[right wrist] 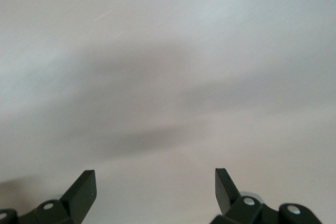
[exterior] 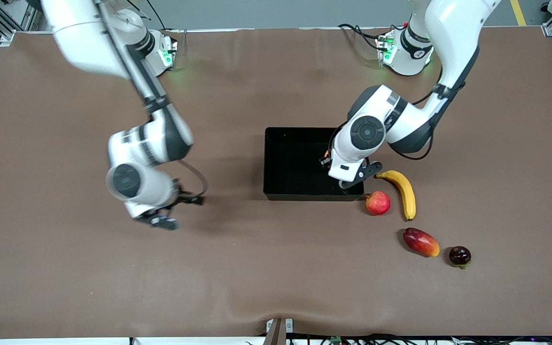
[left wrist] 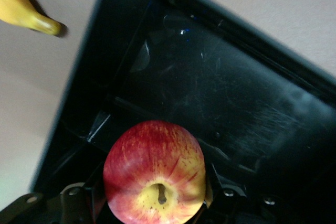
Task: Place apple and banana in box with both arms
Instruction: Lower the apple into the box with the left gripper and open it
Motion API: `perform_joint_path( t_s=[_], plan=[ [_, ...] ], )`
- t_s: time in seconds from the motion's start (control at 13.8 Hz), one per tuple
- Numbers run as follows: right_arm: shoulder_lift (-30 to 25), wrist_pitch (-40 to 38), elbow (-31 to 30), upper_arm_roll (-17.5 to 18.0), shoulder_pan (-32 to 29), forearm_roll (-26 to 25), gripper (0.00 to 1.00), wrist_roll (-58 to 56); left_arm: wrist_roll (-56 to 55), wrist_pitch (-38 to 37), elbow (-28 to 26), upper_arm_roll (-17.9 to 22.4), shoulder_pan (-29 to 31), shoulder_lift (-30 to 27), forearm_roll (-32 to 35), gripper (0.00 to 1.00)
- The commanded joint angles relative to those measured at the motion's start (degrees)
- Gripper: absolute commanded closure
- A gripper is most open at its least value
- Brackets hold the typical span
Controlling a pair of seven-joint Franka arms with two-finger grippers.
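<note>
Once we count everything, we get two arms, two grippers, one box point(exterior: 290, 163) and five fruits. The front view shows only four of the fruits, all lying on the brown table point(exterior: 276, 268) toward the left arm's end. They are one banana point(exterior: 404, 191), one round pink-red fruit point(exterior: 378, 202), one red-orange mango point(exterior: 421, 242) and one small dark round fruit point(exterior: 460, 256).

The pink-red fruit sits just beside the box's nearer corner, with the banana beside it and outside the box. The mango and the dark fruit lie nearer the camera than those two.

We find the fifth fruit, the apple point(left wrist: 153, 169), only in the left wrist view. It is clamped between the left gripper's fingers point(left wrist: 73, 203) with its stem dimple facing the lens, above the glossy black floor of the box. In the front view the left arm's wrist hides the apple completely. There we see only the left gripper point(exterior: 350, 183) over the box's corner nearest the banana. The left wrist view also catches one tip of the banana on the table outside the box wall.

The right gripper point(exterior: 163, 218) is over bare table toward the right arm's end. The right wrist view shows its fingers point(right wrist: 84, 190) spread wide apart, with nothing between them but the table surface.
</note>
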Motion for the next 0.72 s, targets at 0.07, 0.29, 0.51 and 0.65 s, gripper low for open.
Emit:
perform_joint_path(
  t_s=[0.07,0.29,0.51,0.65],
  plan=[
    [-0.6,0.9,-0.4,1.2,-10.3,-1.2,0.00,-7.5,-4.0,3.0,-1.9,0.3,-2.1,3.0,4.1,1.00],
    [0.7,5.7,-0.7,1.3,-16.5,-1.3,0.00,-14.7,-7.8,3.1,-1.9,0.2,-2.0,5.8,8.7,1.00],
    [0.6,6.1,-1.0,1.4,-19.4,-1.2,0.00,-19.1,-7.7,3.2,-1.3,0.3,-1.6,7.1,9.7,0.20],
    [-1.1,6.0,-2.5,1.6,-19.2,-0.9,0.00,-22.3,-8.0,2.8,-1.0,0.3,-1.0,5.0,11.2,0.00]
  ],
)
